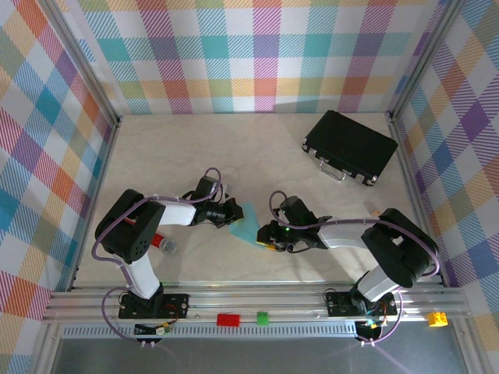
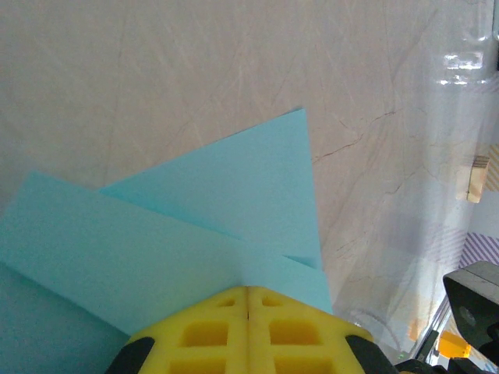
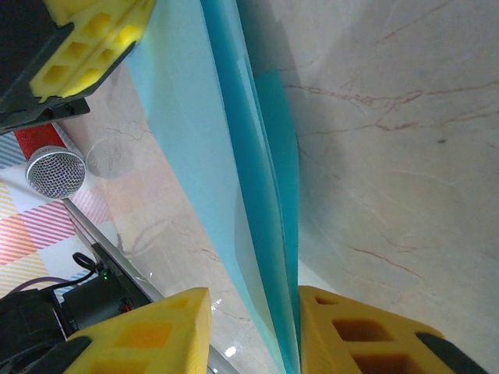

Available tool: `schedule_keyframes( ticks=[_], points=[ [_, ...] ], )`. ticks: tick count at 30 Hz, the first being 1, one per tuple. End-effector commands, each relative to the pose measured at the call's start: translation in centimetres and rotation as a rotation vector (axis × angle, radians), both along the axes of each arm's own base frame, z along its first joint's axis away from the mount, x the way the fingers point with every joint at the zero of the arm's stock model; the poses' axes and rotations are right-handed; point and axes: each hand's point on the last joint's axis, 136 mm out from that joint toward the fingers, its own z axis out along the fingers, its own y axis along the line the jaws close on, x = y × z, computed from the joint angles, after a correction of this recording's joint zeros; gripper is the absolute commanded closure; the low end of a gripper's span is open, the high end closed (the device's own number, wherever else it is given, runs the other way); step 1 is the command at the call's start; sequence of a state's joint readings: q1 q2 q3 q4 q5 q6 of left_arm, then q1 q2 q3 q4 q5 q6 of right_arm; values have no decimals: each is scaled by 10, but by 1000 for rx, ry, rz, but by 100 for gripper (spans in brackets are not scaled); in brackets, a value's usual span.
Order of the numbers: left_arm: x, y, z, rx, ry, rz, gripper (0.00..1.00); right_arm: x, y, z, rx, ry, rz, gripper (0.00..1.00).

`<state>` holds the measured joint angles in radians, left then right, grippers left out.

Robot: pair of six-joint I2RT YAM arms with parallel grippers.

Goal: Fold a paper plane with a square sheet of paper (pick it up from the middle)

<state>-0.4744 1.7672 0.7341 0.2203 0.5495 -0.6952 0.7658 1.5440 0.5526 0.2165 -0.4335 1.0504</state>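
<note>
Top external view, I see my left end effector (image 1: pixel 235 213) pinched shut on the square sheet of paper (image 1: pixel 251 224), folded, mid desk (image 1: pixel 234 148), right end effector (image 1: pixel 270 234) partly open around its right edge

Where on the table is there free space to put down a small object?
Free: the far-left stretch between the back wall and the left arm, and the strip between the black case and the right arm. Crowded: front centre, where left gripper and right gripper meet the paper.
</note>
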Motion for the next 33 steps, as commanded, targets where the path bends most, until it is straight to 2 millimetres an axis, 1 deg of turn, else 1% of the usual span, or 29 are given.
schedule_keyframes(
  ticks=[1,11,22,33],
  points=[
    [-8,8,-14,28,50,18,96,0,1,-4,4,-2,-4,67],
    [-7,7,-12,26,47,17,96,-2,4,-6,14,2,18,71],
    [-8,9,-13,34,52,17,95,-3,1,-8,2,-3,21,71],
    [-8,7,-15,29,60,12,95,2,4,-6,2,-20,21,70]
  ],
)
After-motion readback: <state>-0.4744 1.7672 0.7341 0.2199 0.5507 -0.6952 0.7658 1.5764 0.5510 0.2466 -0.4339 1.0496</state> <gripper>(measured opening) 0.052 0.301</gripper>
